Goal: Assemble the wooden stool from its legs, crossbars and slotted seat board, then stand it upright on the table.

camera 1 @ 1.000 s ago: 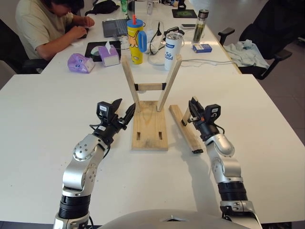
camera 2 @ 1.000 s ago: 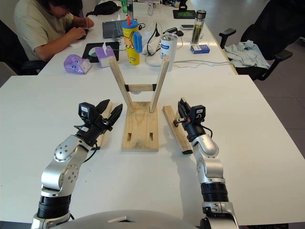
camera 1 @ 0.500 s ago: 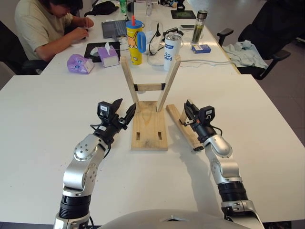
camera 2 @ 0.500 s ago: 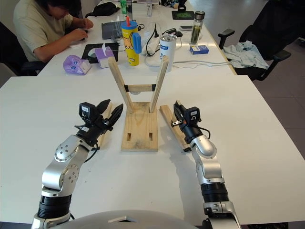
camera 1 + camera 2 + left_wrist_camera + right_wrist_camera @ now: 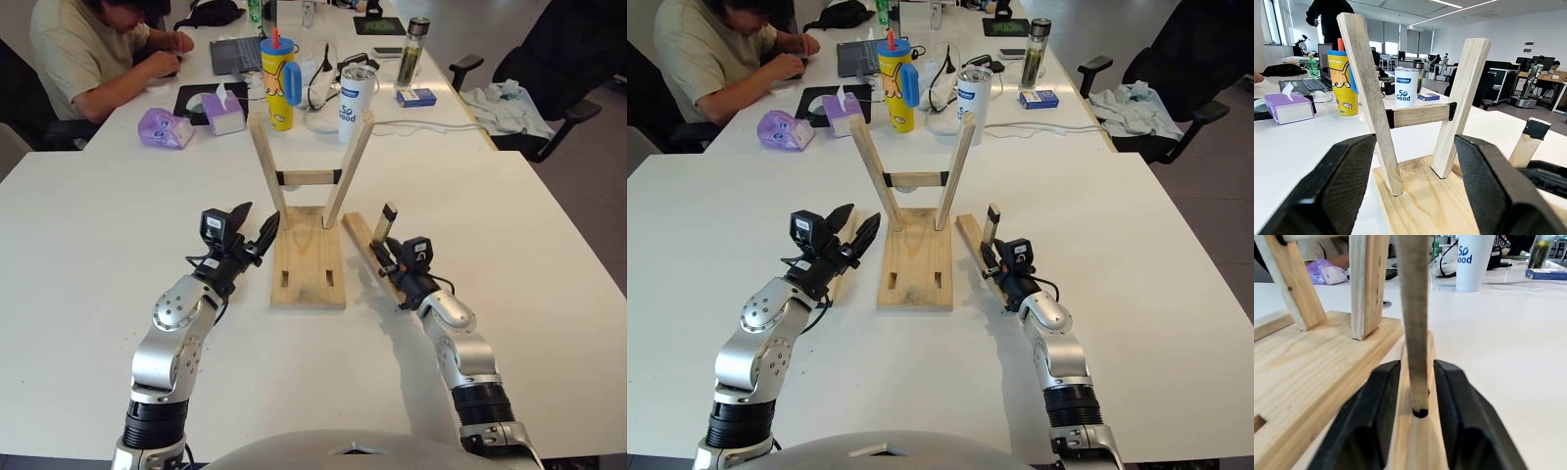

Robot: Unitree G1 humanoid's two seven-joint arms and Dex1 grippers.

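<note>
Left eye view is showing the pale slotted wooden seat board (image 5: pixel 307 269) lying flat midway between the side edges of the white counter (image 5: pixel 88 245); the left pincer (image 5: pixel 257 223) is gaping empty beside it, the right pincer (image 5: pixel 1416 366) is clamping a loose wooden leg (image 5: pixel 359 233)

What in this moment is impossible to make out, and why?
Eye views: near end of the loose leg, covered by the right gripper shut on it.
Right wrist view: top of the upright stick, cut off by the frame edge.
Left wrist view: near end of the seat board, behind the left gripper and past the frame edge.
</note>
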